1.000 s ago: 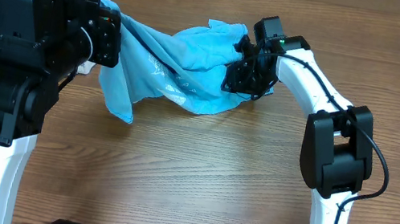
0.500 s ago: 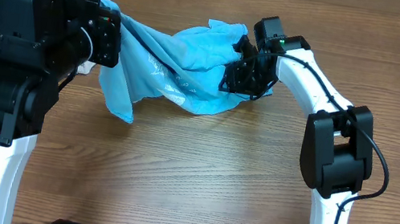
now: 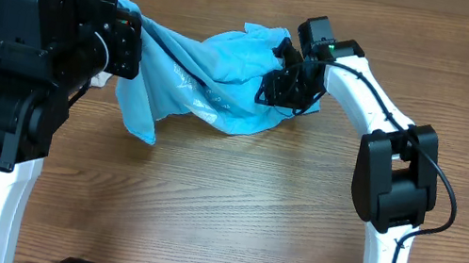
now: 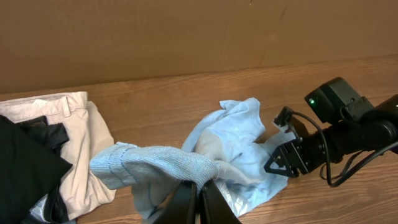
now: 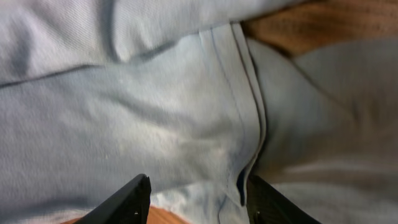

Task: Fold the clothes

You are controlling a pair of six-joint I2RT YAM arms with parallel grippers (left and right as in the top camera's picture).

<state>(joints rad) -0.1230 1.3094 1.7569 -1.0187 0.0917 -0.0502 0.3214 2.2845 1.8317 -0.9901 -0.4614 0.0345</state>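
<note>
The wooden worktop [image 3: 230, 217] carried everything, with the left arm [image 3: 2, 93] bulking over its left side and the right arm [image 3: 394, 177] reaching in from the right. Between them the sky-blue T-shirt [image 3: 216, 71] was strung out at the far side of the worktop, one end lifted toward the left arm, the crumpled middle sagging, and a loose flap hanging down to the wood.

The left wrist view best took in the pile to the side. It showed beige trousers [image 4: 74, 143] lying flat, with a black garment [image 4: 25, 162] overlapping their near edge. From overhead that pile was partly hidden behind the left arm.

The left hand [image 4: 199, 199] showed plainly in its own camera alone. Its fingers were pressed together on a bunched ribbed edge of the T-shirt, and the cloth draped away from the pinch toward the far side. The overhead view hid that grip behind the arm's housing.

The right hand [image 3: 286, 83] sat against the T-shirt's right end. Its own camera showed what the others could not — two fingertips [image 5: 134, 199] standing well apart, with flat blue cloth and a stitched seam spread beyond the gap and nothing clamped between them.
</note>
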